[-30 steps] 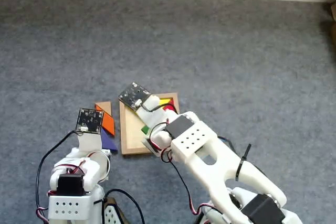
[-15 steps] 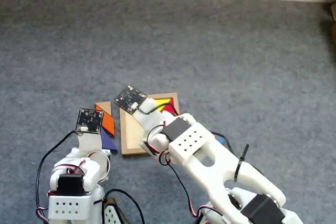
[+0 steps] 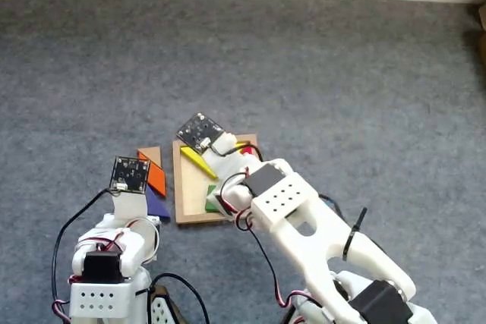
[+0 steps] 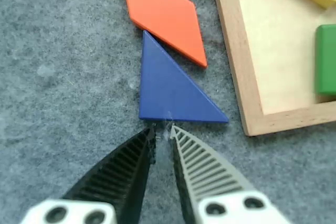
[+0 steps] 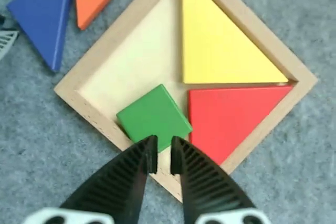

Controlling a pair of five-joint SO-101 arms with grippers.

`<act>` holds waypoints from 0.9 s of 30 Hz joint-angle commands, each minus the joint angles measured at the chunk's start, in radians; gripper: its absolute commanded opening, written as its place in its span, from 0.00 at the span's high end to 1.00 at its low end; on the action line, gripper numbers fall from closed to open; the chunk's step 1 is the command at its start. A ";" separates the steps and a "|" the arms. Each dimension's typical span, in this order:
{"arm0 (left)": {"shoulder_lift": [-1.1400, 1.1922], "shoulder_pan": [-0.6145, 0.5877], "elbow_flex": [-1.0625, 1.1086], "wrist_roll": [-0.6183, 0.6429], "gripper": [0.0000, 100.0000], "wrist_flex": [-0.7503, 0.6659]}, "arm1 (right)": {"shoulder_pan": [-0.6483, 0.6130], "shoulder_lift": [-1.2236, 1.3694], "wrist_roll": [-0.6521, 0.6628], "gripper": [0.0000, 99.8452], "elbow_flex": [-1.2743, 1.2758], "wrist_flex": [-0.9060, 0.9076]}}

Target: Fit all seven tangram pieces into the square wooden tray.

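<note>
I'm poising the right gripper (image 5: 160, 153) at the green square (image 5: 153, 116) in the tray (image 5: 257, 32) and the left gripper (image 4: 161, 132) at the blue triangle (image 4: 168, 90), each with jaws together, for nudging.

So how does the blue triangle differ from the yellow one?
The blue triangle lies on the grey carpet outside the wooden tray; the yellow triangle sits inside it. The blue one's tip comes up to the orange piece; the yellow one's edge lies along the red triangle. Both lie flat.
</note>
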 commanded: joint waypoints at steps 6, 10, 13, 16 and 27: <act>-0.047 0.001 0.021 0.005 0.93 0.003 | 0.019 0.174 -0.009 0.98 -0.019 -0.016; -0.047 0.001 0.021 0.005 0.93 0.003 | 0.013 0.191 -0.006 0.98 -0.021 -0.018; -0.047 0.001 0.021 0.005 0.93 0.003 | 0.008 0.194 -0.008 0.98 -0.022 -0.028; -0.047 0.001 0.021 0.005 0.93 0.003 | -0.012 0.194 -0.009 0.98 -0.022 -0.050; -0.047 0.001 0.021 0.005 0.93 0.003 | -0.010 0.021 -0.011 0.97 -0.030 -0.070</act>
